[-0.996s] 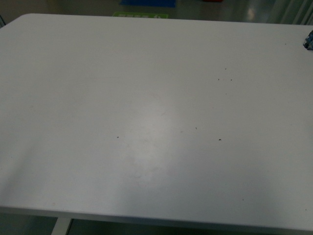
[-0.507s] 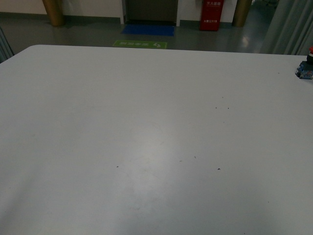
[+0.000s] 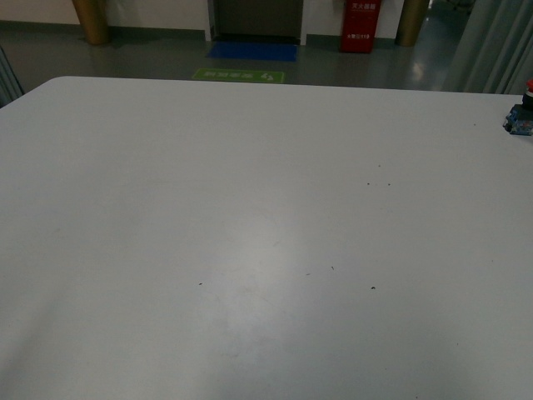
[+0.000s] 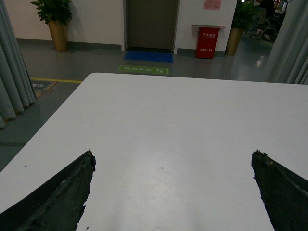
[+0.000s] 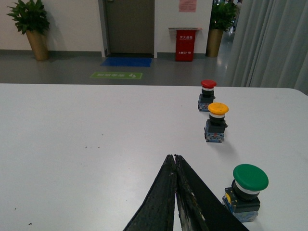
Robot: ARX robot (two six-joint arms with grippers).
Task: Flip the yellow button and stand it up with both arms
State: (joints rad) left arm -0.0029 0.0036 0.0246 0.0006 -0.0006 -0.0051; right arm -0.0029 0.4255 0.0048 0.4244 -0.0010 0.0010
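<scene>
My right gripper is clenched empty; my left gripper is spread. The yellow button stands upright between the red button and the green button.

Front view, compared with one second before: the camera framing had tilted upward, so the far edge of the white table sat lower in the frame, and the floor beyond, with the green floor sign, blue mat and red box, had come into sight. The button at the table's right edge appeared lower. Since half a second before, nothing visibly shifted
</scene>
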